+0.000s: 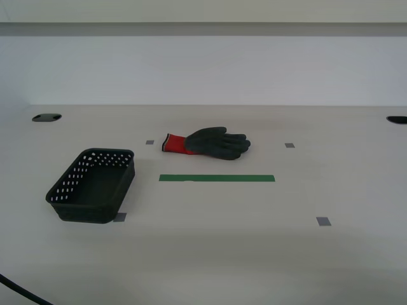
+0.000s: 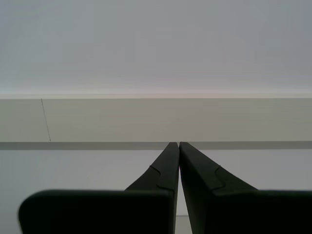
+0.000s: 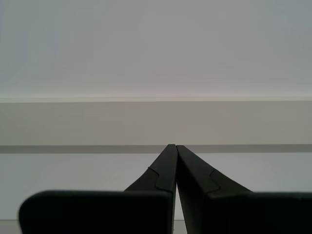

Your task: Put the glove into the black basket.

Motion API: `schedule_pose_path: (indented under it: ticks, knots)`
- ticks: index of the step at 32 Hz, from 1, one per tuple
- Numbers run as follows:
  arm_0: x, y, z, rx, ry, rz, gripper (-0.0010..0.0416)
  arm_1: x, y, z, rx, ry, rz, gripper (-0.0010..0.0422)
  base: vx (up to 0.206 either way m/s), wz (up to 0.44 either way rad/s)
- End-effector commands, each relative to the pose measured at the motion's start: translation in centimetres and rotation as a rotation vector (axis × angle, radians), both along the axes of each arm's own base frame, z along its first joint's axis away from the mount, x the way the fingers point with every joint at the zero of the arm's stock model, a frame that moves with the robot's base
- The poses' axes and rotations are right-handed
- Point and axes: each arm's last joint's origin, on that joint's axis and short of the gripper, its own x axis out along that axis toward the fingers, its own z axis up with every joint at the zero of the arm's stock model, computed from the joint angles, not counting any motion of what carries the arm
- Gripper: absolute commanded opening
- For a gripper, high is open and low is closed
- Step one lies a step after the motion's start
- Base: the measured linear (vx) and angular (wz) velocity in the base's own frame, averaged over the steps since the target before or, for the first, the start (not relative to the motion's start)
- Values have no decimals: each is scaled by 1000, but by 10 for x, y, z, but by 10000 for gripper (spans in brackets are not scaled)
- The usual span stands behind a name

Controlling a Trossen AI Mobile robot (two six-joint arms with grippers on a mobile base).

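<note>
On the pale table, your two targets sit well apart: the black basket toward the exterior view's left, empty, and the glove farther back near the middle, just behind a green tape strip. The glove lies flat, its long axis running side to side, red cuff pointing toward the basket's side. Your first end effector and second end effector both have tips pressed together, holding nothing, facing a blank wall. Neither arm shows in the exterior view, so you cannot tell which is nearer.
</note>
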Motion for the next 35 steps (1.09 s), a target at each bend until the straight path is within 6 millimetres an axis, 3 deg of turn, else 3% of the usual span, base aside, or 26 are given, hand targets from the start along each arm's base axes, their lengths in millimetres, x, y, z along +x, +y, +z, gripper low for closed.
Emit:
schedule_pose_path:
  ticks: [1, 27, 35]
  knots:
    - [0, 0, 1, 1, -3, 1, 1, 0, 0, 1, 1, -5, -2, 0, 0, 0]
    - [0, 0, 0, 0, -3, 1, 1, 0, 0, 3, 81, -13, 6, 0, 0, 0]
    - [0, 0, 1, 0, -3, 1, 0, 2, 0, 18, 55, -69, 4, 0, 0, 0]
